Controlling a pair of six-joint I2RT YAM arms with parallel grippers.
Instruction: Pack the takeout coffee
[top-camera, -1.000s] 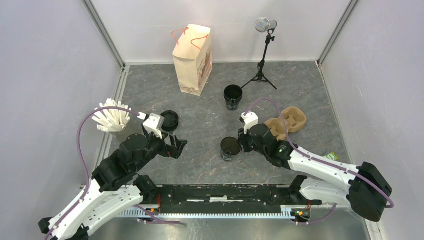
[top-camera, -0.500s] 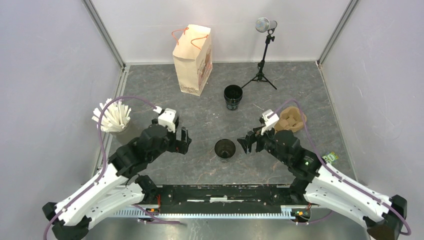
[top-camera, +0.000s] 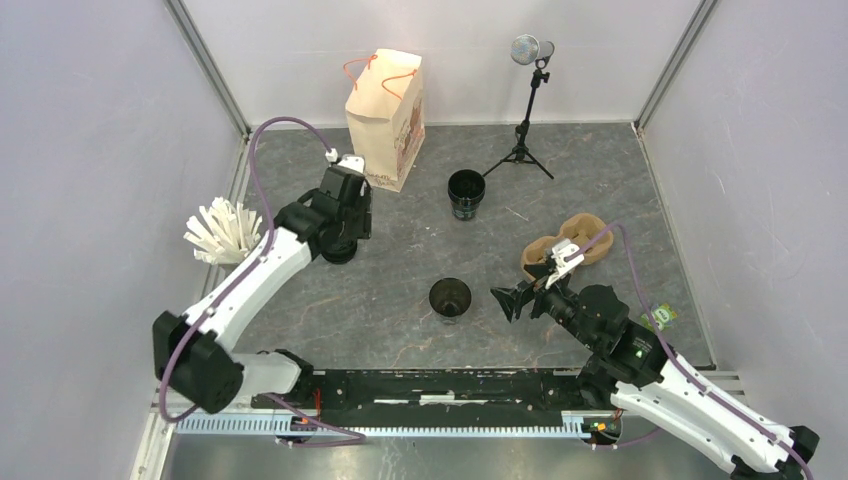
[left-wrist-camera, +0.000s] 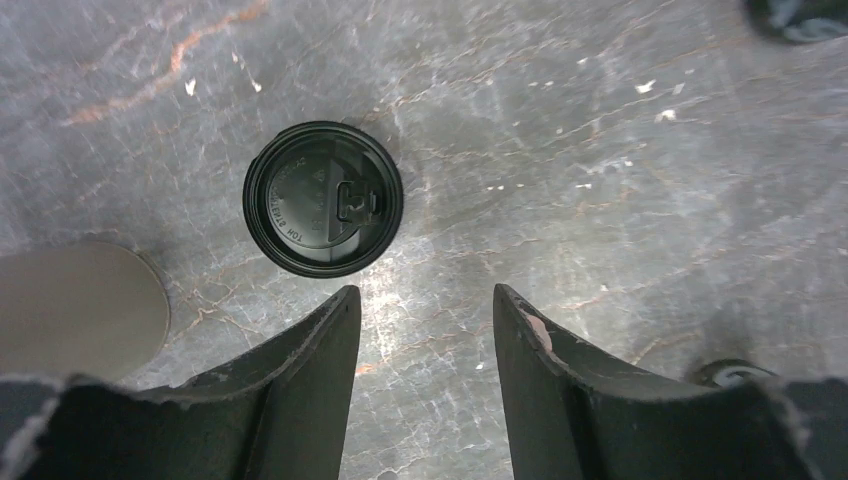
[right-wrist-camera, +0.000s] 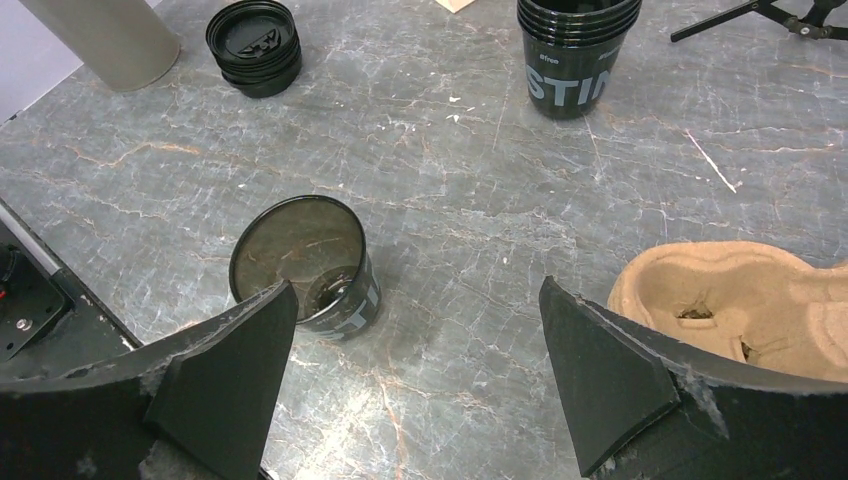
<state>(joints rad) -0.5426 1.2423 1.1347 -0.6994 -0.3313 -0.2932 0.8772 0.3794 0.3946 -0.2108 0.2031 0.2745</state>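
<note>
Left gripper (left-wrist-camera: 425, 295): jaws apart, empty, above lid stack (left-wrist-camera: 323, 198); stack lies just ahead of fingertips, slightly left. Lidless cup (top-camera: 450, 297) upright mid-table, nearer right gripper (right-wrist-camera: 415, 288): jaws wide, empty, cup by its left finger.

Lidless black cup (top-camera: 451, 297) beside right end effector (top-camera: 503, 302)
</note>
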